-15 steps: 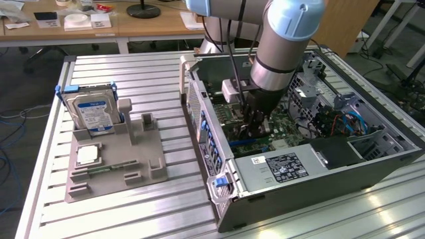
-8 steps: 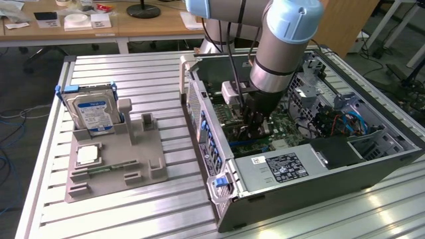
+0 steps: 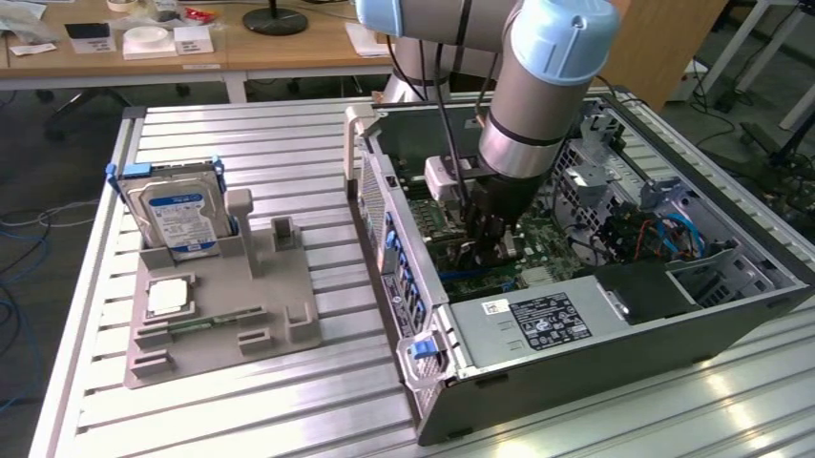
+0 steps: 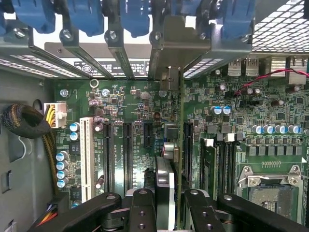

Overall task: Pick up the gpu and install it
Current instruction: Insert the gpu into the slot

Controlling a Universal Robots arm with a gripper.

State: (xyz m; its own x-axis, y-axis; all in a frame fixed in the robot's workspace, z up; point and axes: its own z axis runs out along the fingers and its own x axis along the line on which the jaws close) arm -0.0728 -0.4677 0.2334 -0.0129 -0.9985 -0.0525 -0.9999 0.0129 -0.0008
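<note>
The hand (image 4: 163,205) is closed edge-on around the gpu (image 4: 170,159), holding it upright inside the open case (image 3: 598,363), directly over the motherboard (image 4: 231,121). In the wrist view the card's metal bracket (image 4: 166,72) stands against the slot openings in the case's rear wall, and the board edge runs along one of the black slots (image 4: 187,145) beside the white slot (image 4: 87,154).

Risks, as judged:
- The card edge looks close to the slot line, but the match cannot be confirmed. If it is offset, pressing would load the board or bend the connector.
- The bracket may snag on the rear wall's frame and tilt the card.
- The grip sits on a thin edge. Any resistance could let the card slip or twist between the fingers.
- The memory stick (image 4: 208,164) stands just beside the card and could be struck if the card drifts.

Not determinable:
- Whether the connector has entered the slot at all; the fingers and the card body hide the contact line.
- In the exterior view, the arm (image 3: 535,105) blocks the hand and the card.
- The blue latches (image 4: 87,14) near the bracket are cut off, so their position is unclear.

On the bench (image 3: 255,420), the parts holder (image 3: 223,324) beside the case carries a hard drive (image 3: 181,215).
</note>
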